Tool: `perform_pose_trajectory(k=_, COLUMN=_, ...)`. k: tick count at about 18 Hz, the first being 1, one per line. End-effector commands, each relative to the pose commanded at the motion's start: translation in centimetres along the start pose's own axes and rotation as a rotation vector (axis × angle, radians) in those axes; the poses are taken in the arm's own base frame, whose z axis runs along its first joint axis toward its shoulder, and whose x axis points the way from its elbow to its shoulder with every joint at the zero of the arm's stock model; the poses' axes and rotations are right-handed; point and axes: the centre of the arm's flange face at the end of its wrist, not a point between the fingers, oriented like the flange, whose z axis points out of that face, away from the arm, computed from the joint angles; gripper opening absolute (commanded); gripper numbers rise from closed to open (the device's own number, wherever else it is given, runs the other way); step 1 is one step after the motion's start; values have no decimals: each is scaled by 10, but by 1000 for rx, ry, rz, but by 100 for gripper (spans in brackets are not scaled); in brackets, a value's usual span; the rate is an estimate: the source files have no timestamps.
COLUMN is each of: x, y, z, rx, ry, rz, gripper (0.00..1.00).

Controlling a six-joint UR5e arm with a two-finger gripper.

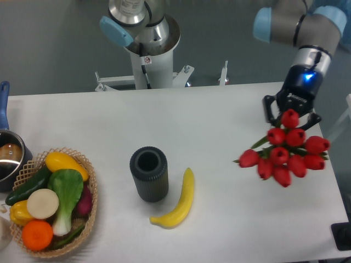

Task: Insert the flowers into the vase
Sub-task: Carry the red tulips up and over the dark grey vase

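Note:
The flowers (285, 153), a bunch of red tulip buds with green leaves, hang in the air over the right part of the table. My gripper (286, 113) is shut on their stems from the back, tilted nearly level; the buds hide the fingertips. The vase (148, 173), a dark grey ribbed cylinder with an open round mouth, stands upright at the table's middle, far left of the flowers. It holds nothing that I can see.
A yellow banana (178, 202) lies just right of the vase. A wicker basket (90, 192) of vegetables and fruit sits at the left front. A metal pot with a blue handle (5, 153) is at the left edge. A dark object (341, 235) lies at the right front corner.

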Motion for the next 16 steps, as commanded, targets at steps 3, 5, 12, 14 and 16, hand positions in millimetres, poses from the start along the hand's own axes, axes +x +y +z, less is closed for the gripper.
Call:
perform_pose_trajectory(k=3, x=10, y=-4, z=8, rx=60, ry=34, rz=-2, gripper=24)
perform_pose_trajectory(k=5, x=25, y=-3, z=21, rx=105, ry=73, rz=3, gripper=24)
perform_pose_trajectory(k=12, x=70, y=-11, z=63, rx=291, ry=204, rz=57, gripper=24)
perform_pose_trajectory(k=14, x=78, y=-16, z=65, rx=342, ry=225, rz=52, gripper=24)
perform_pose_trajectory(k=16, x=92, y=-27, z=65, rx=394, ry=243, rz=73, gripper=24)
